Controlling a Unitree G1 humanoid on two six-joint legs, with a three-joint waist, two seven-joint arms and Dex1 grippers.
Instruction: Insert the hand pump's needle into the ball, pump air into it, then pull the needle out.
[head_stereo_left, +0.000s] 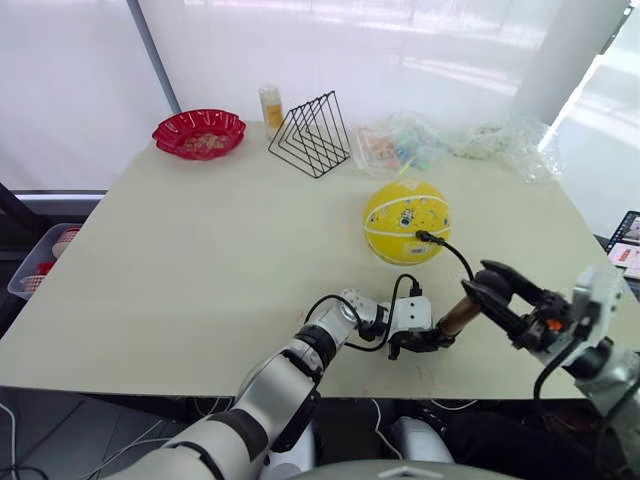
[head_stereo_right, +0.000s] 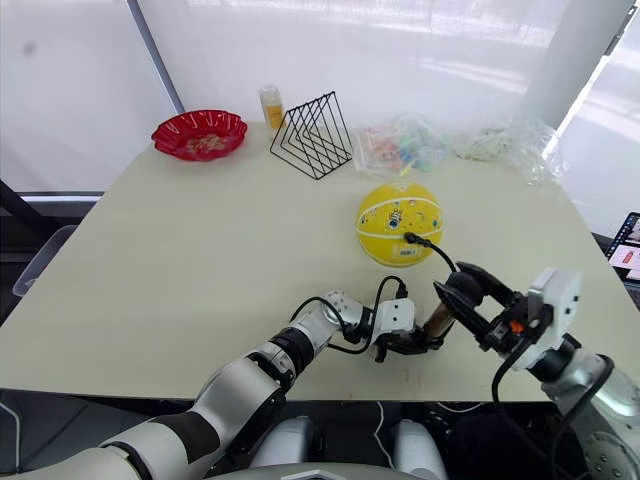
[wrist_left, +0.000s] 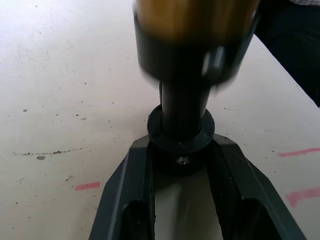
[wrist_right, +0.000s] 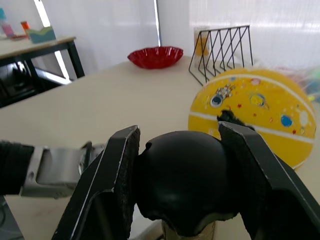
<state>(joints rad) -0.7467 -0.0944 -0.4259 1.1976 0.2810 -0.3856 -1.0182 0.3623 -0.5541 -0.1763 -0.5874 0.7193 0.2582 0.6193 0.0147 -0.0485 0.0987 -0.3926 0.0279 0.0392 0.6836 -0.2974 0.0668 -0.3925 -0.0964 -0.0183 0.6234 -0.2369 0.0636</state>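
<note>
Ball (head_stereo_left: 405, 221) sits yellow on the bench (head_stereo_left: 200, 260), right of centre, printed marks too small to read, with the needle (head_stereo_left: 424, 237) stuck in its near side. Hand pump (head_stereo_left: 455, 316) is tilted near the front edge: left gripper (head_stereo_left: 420, 340) jaws clench its lower black end, right gripper (head_stereo_left: 497, 292) jaws clamp its handle. Far left, a red bowl (head_stereo_left: 199, 133) holds small bits I can't identify.

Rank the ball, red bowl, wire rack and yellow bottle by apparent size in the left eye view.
1. Ball, then red bowl: look about equally wide, but the ball is clearly taller.
2. Wire rack: slightly smaller in outline.
3. Yellow bottle: clearly smallest.
</note>
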